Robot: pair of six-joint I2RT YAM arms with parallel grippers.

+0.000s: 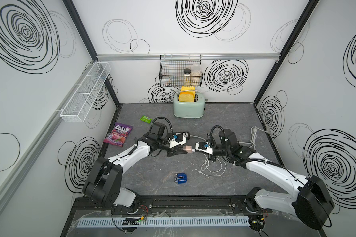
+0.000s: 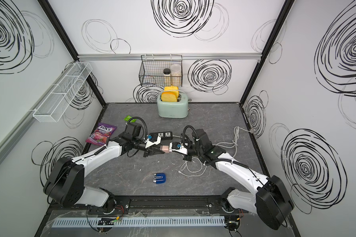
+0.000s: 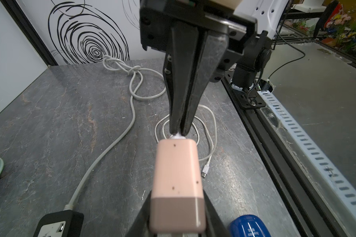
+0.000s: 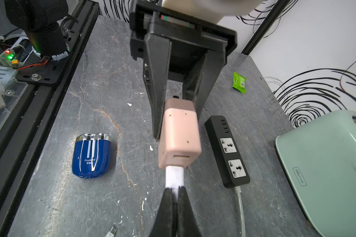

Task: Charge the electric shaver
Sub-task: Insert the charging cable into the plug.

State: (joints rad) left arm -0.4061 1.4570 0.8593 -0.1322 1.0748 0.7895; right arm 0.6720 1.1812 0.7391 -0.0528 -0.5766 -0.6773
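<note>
In the left wrist view only the blue end of the electric shaver shows, cut off at the lower right edge. At the lower left of the right wrist view it lies on the table, glossy blue with silver heads, marked "Royalstar". The candy bag reads "FOX'S". The left gripper clamps the pink charger. The right gripper pinches the white plug seated in it.

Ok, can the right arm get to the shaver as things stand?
Probably not yet. The electric shaver lies unobstructed, but the right tool is shut on the USB plug in the charger cube that the left tool holds.
</note>
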